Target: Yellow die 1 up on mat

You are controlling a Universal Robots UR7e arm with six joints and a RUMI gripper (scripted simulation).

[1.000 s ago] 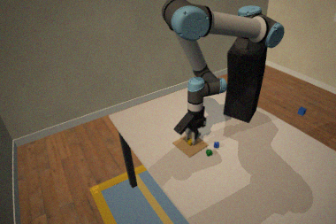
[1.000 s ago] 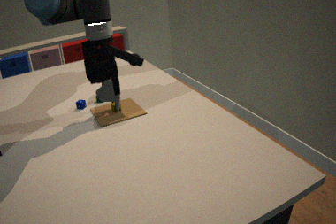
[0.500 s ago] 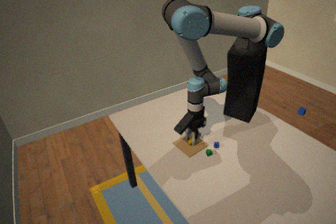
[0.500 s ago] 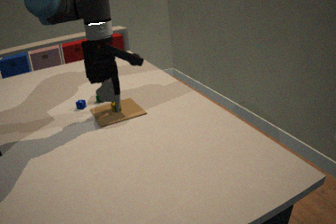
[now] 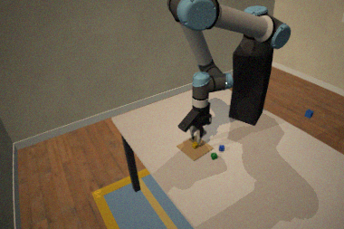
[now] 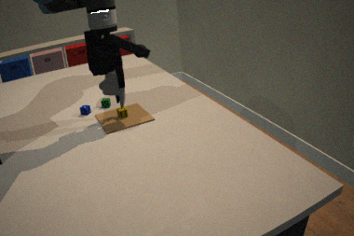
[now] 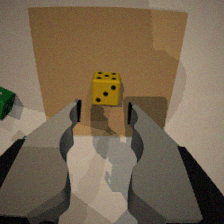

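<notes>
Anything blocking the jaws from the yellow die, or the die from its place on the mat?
Nothing visible stands between the gripper and the yellow die; the die already sits on the mat.

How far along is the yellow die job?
Done: yellow die sits flat, fully on the mat.
In hand: nothing; the claw is open, close to the die.
Left: turning it, since the wrist view shows several pips on top, not 1; then moving clear.

Blue bin point(image 6: 16, 68) beside pink bin point(image 6: 47, 61)
</notes>
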